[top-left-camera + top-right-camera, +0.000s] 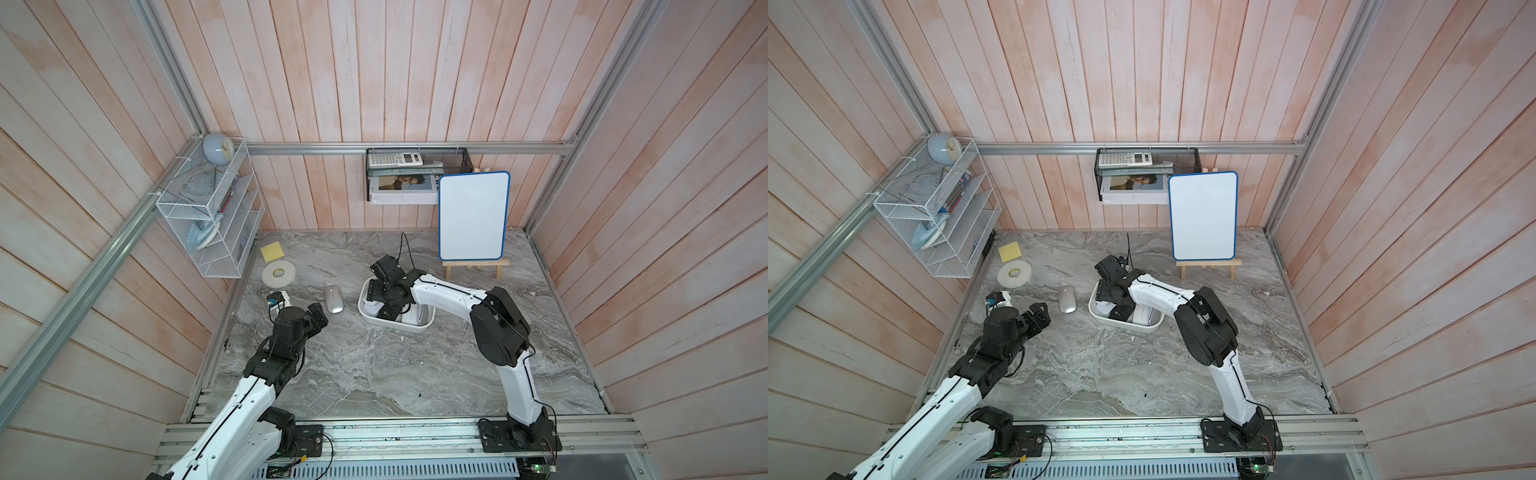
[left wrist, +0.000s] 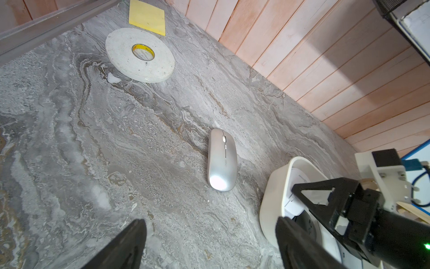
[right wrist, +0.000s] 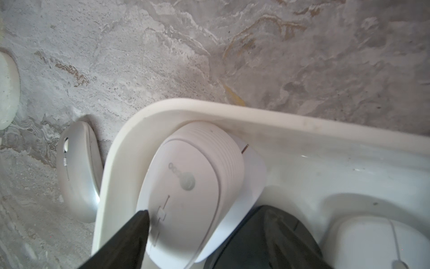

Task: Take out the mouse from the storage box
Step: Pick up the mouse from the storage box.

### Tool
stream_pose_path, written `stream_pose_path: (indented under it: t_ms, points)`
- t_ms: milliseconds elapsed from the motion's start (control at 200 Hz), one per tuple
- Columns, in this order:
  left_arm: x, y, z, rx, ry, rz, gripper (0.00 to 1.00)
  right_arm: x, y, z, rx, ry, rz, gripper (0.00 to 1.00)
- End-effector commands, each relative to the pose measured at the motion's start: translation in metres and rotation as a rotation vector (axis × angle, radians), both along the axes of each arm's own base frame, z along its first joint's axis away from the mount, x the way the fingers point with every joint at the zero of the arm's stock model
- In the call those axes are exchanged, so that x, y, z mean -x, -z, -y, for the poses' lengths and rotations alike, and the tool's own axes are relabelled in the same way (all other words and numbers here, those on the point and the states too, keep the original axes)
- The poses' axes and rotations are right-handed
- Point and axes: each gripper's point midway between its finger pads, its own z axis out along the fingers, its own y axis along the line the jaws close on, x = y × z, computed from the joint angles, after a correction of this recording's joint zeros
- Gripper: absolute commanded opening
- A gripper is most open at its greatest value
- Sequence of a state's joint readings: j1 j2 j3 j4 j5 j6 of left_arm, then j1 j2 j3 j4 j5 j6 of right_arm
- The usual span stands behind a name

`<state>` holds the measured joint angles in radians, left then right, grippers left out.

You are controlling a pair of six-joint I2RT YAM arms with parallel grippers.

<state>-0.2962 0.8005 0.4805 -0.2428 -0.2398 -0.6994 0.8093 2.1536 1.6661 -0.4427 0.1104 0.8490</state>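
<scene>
Jaws on your right arm reach into the storage box (image 3: 232, 109), one touching the white mouse (image 3: 186, 177) in its corner, grip impossible to tell, while your left jaws hang spread, empty, above the tabletop (image 2: 116, 139).

The front half of the desk (image 1: 374, 374) is free and gives a wide way between both arms. Above the box (image 1: 399, 327) the right arm (image 1: 444, 291) blocks the way down. Inside, a white mouse (image 3: 190, 186) presses into the corner wall. One finger (image 3: 130, 233) of the right pincer (image 1: 382, 305) sits at its wall side, where little room shows, and a dark object (image 3: 267, 233) crowds the other side. A silver mouse (image 1: 333, 304) lies just beside the box, with open desk up to the tape roll (image 1: 278, 274).
</scene>
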Motion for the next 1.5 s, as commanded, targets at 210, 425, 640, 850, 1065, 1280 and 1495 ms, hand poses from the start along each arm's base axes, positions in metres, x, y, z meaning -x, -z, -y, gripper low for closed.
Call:
stream_pose_path:
  t_ms: [210, 425, 640, 850, 1065, 1280, 1495]
  points:
    - [0.003, 0.003, 0.004, 0.025, 0.021, -0.005, 0.93, -0.011, 0.013, -0.021, -0.077, 0.037, -0.029, 0.74]
    - [0.003, 0.002, 0.008, 0.041, 0.037, -0.004, 0.93, -0.015, 0.016, -0.027, -0.113, 0.051, -0.027, 0.66]
    - [0.003, 0.001, 0.012, 0.066, 0.052, 0.001, 0.94, -0.015, 0.011, -0.027, -0.099, 0.059, -0.012, 0.62]
    - [0.002, 0.001, 0.014, 0.069, 0.059, -0.004, 0.94, -0.009, 0.016, -0.031, -0.095, 0.063, -0.021, 0.7]
    - [0.003, 0.001, 0.015, 0.078, 0.066, -0.004, 0.94, -0.004, 0.016, -0.038, -0.094, 0.058, -0.024, 0.65]
    - [0.004, -0.001, 0.015, 0.08, 0.067, -0.003, 0.94, -0.005, 0.008, -0.038, -0.106, 0.064, -0.01, 0.56]
    - [0.004, 0.0, 0.015, 0.078, 0.063, -0.003, 0.95, -0.006, -0.006, -0.039, -0.117, 0.048, 0.015, 0.47]
